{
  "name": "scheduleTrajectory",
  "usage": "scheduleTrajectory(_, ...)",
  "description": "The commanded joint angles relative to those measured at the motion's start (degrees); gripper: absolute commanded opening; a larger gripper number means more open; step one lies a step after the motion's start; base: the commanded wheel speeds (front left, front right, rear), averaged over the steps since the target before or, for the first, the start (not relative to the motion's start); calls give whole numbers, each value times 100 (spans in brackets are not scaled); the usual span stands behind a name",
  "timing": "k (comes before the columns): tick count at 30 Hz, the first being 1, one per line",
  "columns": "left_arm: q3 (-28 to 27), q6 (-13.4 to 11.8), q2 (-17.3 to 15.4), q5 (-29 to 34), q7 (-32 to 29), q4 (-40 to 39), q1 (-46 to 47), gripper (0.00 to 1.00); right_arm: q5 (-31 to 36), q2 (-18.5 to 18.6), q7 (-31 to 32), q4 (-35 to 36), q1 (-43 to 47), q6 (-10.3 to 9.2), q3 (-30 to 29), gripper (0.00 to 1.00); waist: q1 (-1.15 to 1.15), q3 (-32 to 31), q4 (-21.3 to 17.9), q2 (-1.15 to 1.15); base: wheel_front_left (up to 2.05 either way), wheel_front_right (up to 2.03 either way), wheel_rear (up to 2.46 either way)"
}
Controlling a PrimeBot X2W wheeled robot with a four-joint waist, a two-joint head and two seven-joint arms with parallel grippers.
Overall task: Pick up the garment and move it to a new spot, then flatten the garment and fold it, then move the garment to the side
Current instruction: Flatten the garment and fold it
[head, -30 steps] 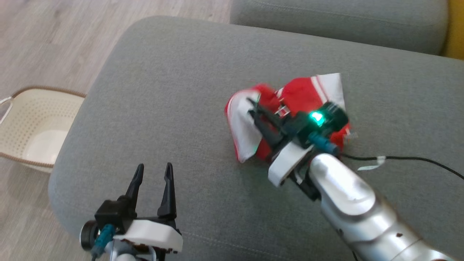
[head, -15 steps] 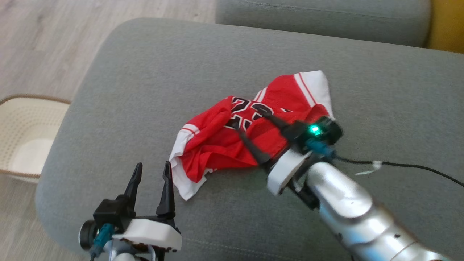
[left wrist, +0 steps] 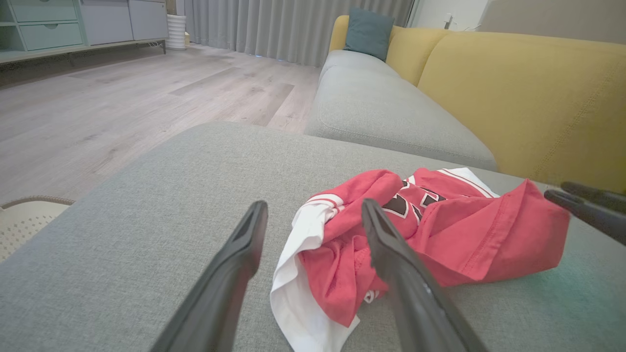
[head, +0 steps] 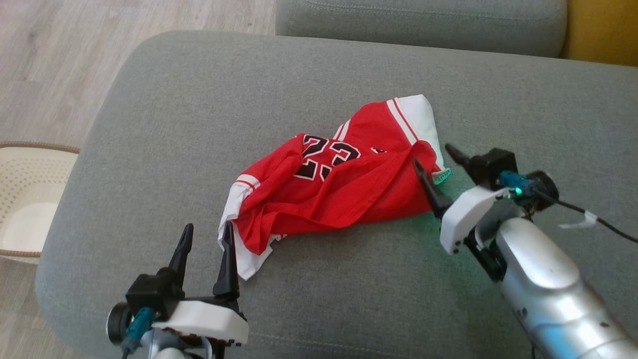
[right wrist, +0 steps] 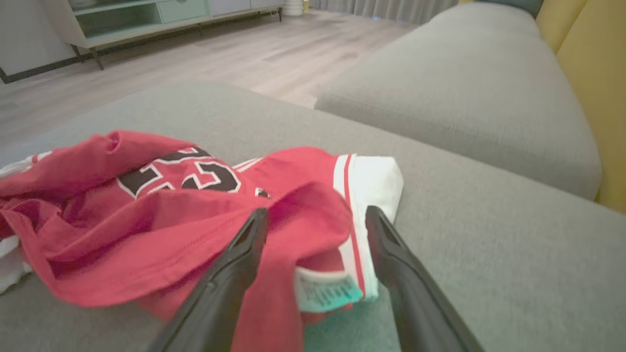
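The garment [head: 344,192] is a red jersey with white trim and black numbers, lying crumpled and partly spread on the grey cushion [head: 199,109]. It also appears in the left wrist view [left wrist: 440,234] and the right wrist view [right wrist: 195,205]. My right gripper [head: 432,155] stands open at the garment's right edge, its fingers on either side of a fold with a label [right wrist: 325,293] and nothing clamped. My left gripper [head: 208,234] is open near the front left, with its right finger [left wrist: 391,264] beside the white hem.
A perforated cream basket [head: 25,199] stands on the wooden floor [head: 60,60] left of the cushion. A second grey cushion [head: 423,25] and a yellow backrest [head: 603,30] lie beyond. A black cable [head: 613,227] trails from my right wrist.
My right gripper opened and let the garment go, then drew back to the right. The garment went from a bunched heap to a spread-out lie. The head camera shifted.
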State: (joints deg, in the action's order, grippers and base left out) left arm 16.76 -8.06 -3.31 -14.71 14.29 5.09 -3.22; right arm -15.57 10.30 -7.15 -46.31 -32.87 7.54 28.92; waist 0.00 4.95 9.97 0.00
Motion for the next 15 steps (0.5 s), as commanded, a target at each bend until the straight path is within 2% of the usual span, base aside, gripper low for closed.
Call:
scheduleTrajectory(1,-180,-17,30,20,71,-212,170,100,-83,5,40,214,10,-5,97,100,0,8,7,0,0,0,0)
scheduleTrajectory(7,-156,-12,36,-1,71,-210,220,100,-695,204,617,519,257,-5,364,100,0,82,45,0,0,0,0)
scheduleTrajectory(12,-140,-8,38,0,71,-186,256,100,-1002,293,726,597,248,-5,541,100,0,99,129,0,0,0,0)
scheduleTrajectory(13,-143,-10,39,2,71,-182,257,100,-1045,307,712,609,233,-5,578,67,0,94,144,0,0,0,0)
scheduleTrajectory(15,-155,-14,39,6,71,-176,251,100,-1104,353,646,632,189,-5,653,18,0,80,165,0,0,0,0)
